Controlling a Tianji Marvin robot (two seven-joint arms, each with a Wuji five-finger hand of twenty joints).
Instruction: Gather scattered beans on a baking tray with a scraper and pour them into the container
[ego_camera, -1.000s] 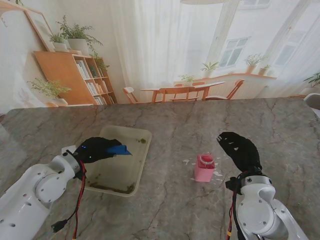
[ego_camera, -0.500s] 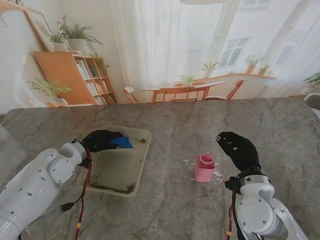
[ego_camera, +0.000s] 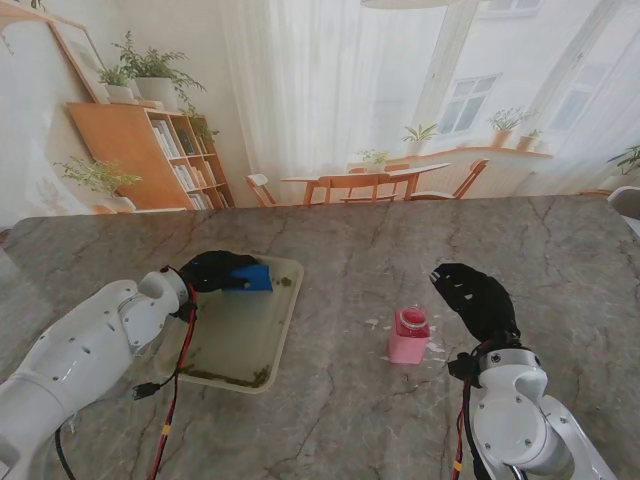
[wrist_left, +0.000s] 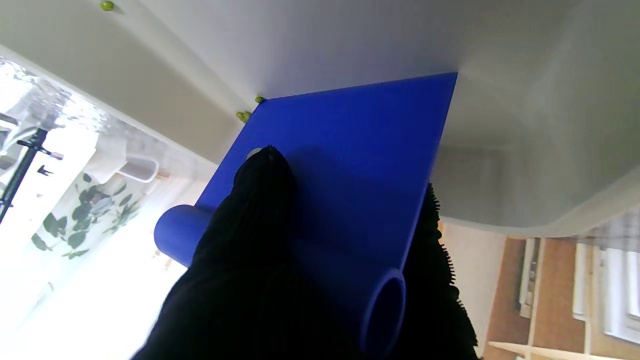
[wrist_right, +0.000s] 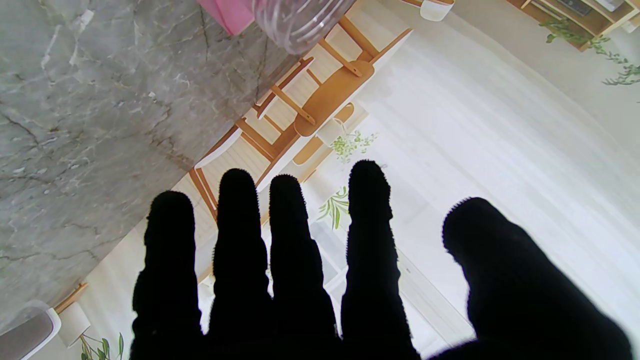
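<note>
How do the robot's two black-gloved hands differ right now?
The left hand is shut on a blue plastic scraper; the right hand is open, fingers spread, holding nothing. The left hand is over the pale baking tray; the right hand is over bare marble, beside the pink container. Both wear black gloves.

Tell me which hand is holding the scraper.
The left hand, over the baking tray, grips the blue scraper. The right hand is open beside the pink container.
</note>
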